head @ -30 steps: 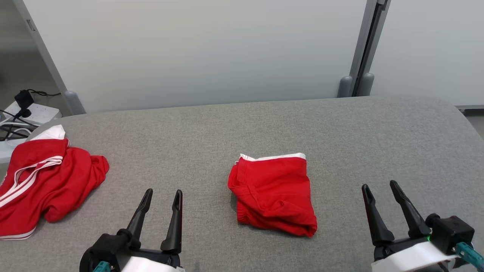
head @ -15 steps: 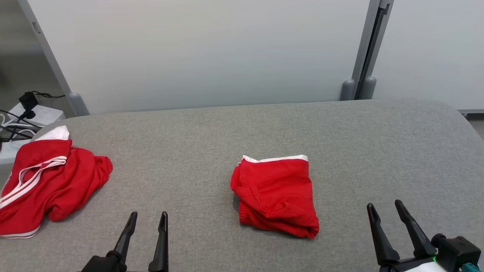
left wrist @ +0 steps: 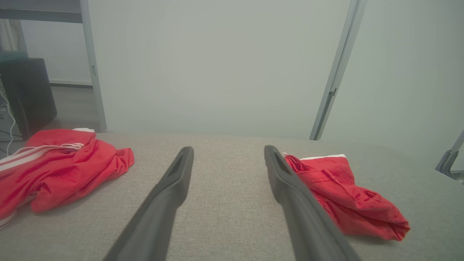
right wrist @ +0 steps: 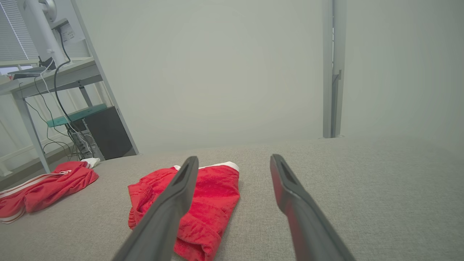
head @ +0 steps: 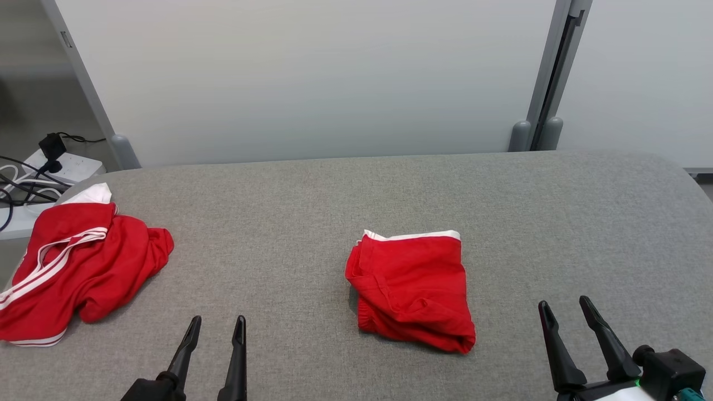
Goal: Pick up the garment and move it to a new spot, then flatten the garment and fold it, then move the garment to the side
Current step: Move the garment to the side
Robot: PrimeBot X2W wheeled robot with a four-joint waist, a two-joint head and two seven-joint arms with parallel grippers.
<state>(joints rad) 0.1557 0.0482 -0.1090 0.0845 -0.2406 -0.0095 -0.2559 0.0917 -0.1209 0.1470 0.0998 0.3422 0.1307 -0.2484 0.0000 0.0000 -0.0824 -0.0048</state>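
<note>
Found left gripper (head: 218,320) and right gripper (head: 563,303) spread wide, holding nothing, clear of all cloth. Located folded red shorts (head: 412,289) flat at centre of grey padded table (head: 334,195) — between the two grippers, apart from both. Noted crumpled red striped garment (head: 83,267) at left edge.

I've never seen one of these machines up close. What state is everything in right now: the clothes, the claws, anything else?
Middle garment: folded, lying on the table, touched by neither claw.
Left garment: crumpled in a heap near the table's edge.
Left claw: open, empty.
Right claw: open, empty.
Power strip: a black plug sits in it.
</note>
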